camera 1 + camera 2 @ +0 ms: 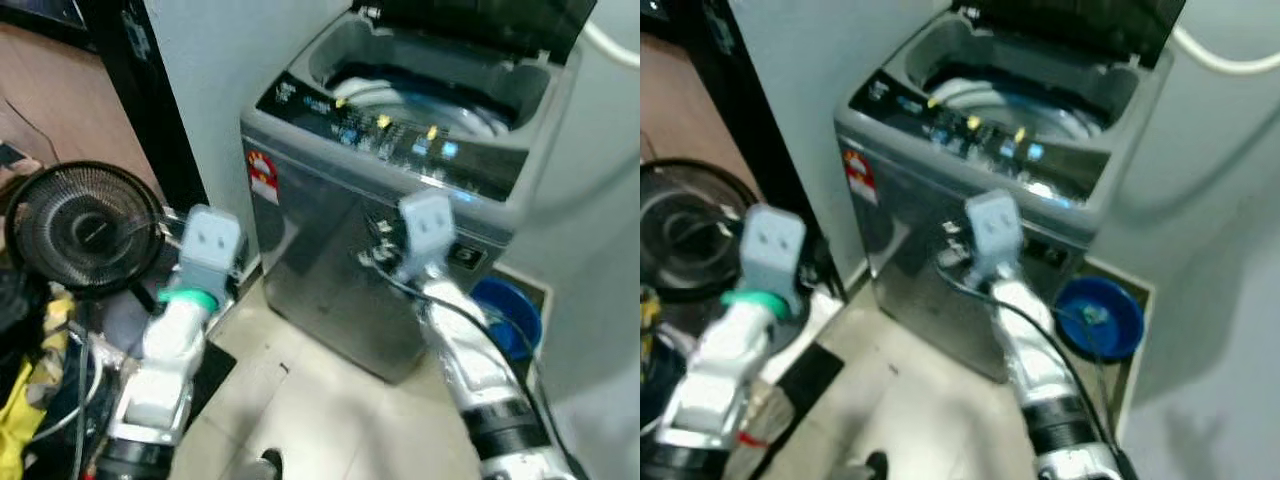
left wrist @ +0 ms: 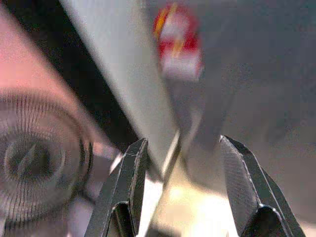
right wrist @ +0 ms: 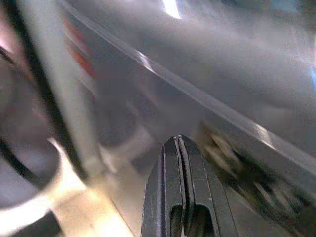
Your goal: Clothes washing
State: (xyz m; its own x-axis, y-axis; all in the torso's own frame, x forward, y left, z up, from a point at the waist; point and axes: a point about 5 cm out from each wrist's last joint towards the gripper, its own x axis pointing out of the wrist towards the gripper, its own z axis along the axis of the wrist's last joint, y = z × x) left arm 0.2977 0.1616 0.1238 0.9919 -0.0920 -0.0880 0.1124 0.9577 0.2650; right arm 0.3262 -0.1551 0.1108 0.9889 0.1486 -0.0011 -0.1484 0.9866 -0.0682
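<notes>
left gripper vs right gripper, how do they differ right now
The left gripper has its fingers spread wide apart with nothing between them; the right gripper has its fingers pressed together, also empty. The left one faces the washing machine's corner with the red sticker and the fan; the right one faces the machine's grey front. Both hover in front of the machine, touching nothing.

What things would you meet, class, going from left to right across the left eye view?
Black fan → left gripper → red sticker on the washing machine → right gripper → blue basin.
</notes>
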